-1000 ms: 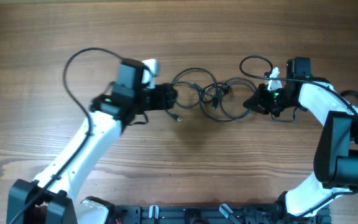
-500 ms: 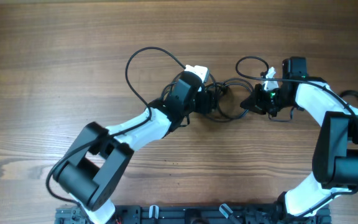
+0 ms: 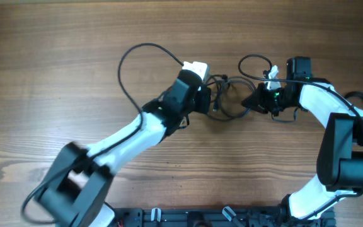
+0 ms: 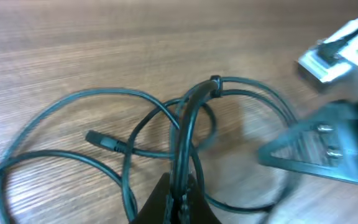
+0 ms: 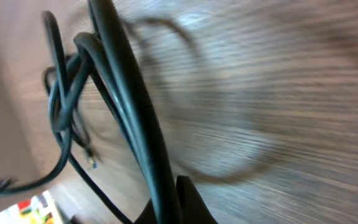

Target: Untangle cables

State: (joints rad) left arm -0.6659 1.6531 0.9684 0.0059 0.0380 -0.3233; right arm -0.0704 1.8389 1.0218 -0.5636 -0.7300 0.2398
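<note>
The cables [image 3: 227, 94] lie as a small tangle of thin black loops on the wooden table, stretched between my two grippers. My left gripper [image 3: 208, 101] holds the tangle's left side. In the left wrist view its jaws [image 4: 182, 202] are shut on a bundled strand of the cables [image 4: 188, 118], and a loose plug end [image 4: 101, 140] rests on the wood. My right gripper [image 3: 257, 101] is at the tangle's right side, shut on a strand. In the right wrist view the cables [image 5: 126, 102] run up from that gripper [image 5: 176, 205].
A thicker black wire [image 3: 134, 57] loops up from the left arm's wrist, and a similar one [image 3: 254, 62] arcs above the right wrist. The right arm's body [image 3: 342, 145] stands along the right edge. A black rail [image 3: 200, 217] runs along the table's front.
My left arm swung right from beside the tangle into it, and its jaws closed on a strand. The loops are now bunched tighter between the grippers. The right arm barely moved.
</note>
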